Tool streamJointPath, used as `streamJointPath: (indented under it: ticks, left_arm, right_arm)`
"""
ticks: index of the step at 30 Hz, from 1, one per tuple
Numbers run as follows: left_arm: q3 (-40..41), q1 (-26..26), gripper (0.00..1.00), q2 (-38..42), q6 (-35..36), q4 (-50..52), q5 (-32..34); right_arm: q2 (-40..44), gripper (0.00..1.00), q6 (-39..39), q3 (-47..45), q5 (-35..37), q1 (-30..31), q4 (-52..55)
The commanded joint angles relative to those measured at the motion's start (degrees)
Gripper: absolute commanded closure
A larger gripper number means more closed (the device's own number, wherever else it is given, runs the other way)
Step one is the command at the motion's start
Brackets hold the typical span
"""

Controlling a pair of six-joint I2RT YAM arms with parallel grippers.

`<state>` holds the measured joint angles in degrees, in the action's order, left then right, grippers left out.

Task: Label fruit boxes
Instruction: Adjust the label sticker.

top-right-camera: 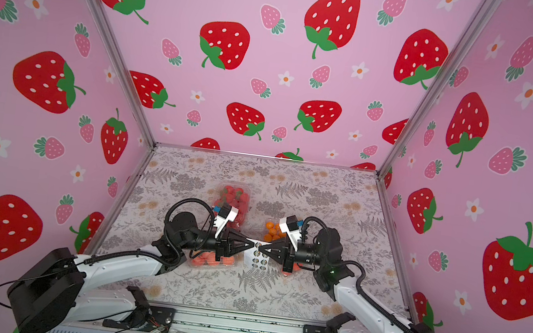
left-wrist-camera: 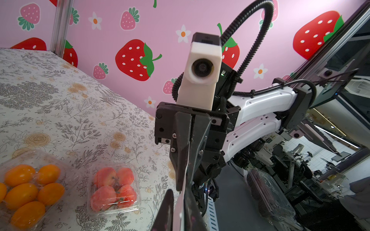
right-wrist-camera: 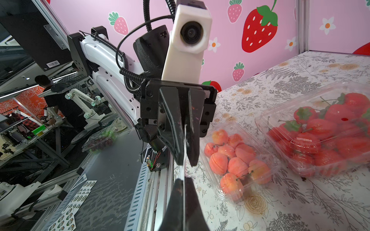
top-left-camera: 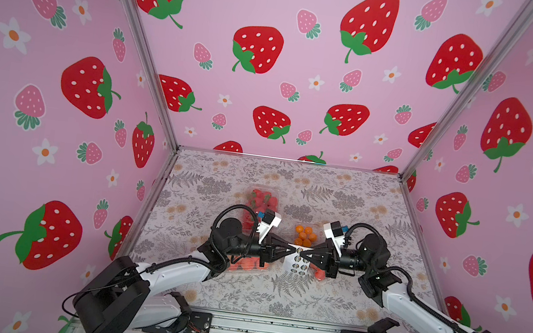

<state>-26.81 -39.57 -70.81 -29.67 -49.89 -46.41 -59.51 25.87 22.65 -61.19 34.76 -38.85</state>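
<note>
Both grippers meet tip to tip above the table's middle, the right shut on an edge of the white sticker sheet (top-left-camera: 297, 266), the left slightly open around it. My left gripper (top-left-camera: 293, 248) comes from the left and my right gripper (top-left-camera: 303, 254) from the right. The wrist views show the sheet edge-on between the jaws. The large strawberry box (top-left-camera: 262, 202) lies behind the left wrist. The small box of oranges (top-left-camera: 305, 235) sits just behind the sheet. The large peach-pink fruit box (right-wrist-camera: 236, 162) lies under the left arm, and the small one (left-wrist-camera: 113, 190) lies under the right gripper.
Pink strawberry-print walls close the table on three sides. A metal rail (top-left-camera: 271, 329) runs along the front edge. Beyond it, off the table, lie loose sticker sheets (right-wrist-camera: 80, 196) and a clamshell of dark fruit (left-wrist-camera: 270, 196).
</note>
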Motion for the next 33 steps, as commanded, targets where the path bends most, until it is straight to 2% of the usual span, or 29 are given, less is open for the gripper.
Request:
streamJointPath:
  ticks: [1,4,5,6,18,23,28,33]
  left_arm:
    - [-1.4,0.2,0.86,-0.3,0.8,-1.8,-1.7]
    - [-1.0,0.2,0.93,-0.2,0.6,-2.9,-2.5]
    - [-0.8,0.1,1.00,-0.2,0.4,-3.1,-2.6]
    - [-0.7,0.2,1.00,-0.2,0.3,-3.5,-2.9]
    - [-1.8,-1.3,1.00,-2.9,-0.3,-7.5,-6.6]
    - [-2.3,-1.2,1.00,-4.4,-0.2,-7.5,-6.4]
    - [-1.8,-0.4,1.00,-4.7,-0.9,-8.4,-6.3]
    - [-0.8,0.2,1.00,-4.0,-0.7,-7.9,-5.7]
  right_arm:
    - [-0.1,1.00,-0.5,1.4,-1.7,0.1,-2.5]
    - [0.5,1.00,-0.9,1.2,-1.4,0.1,-1.9]
    - [0.7,1.00,-1.1,1.0,-1.0,0.1,-1.8]
    - [0.8,1.00,-1.2,1.0,-0.9,0.1,-1.7]
    - [-3.2,1.00,0.0,2.4,-2.5,0.3,-4.6]
    - [-3.6,0.92,-1.9,3.0,-4.1,2.0,-3.1]
    - [-4.4,1.00,-2.8,3.7,-6.0,3.3,-2.8]
    - [-2.5,1.00,-3.2,2.5,-6.7,3.3,-3.2]
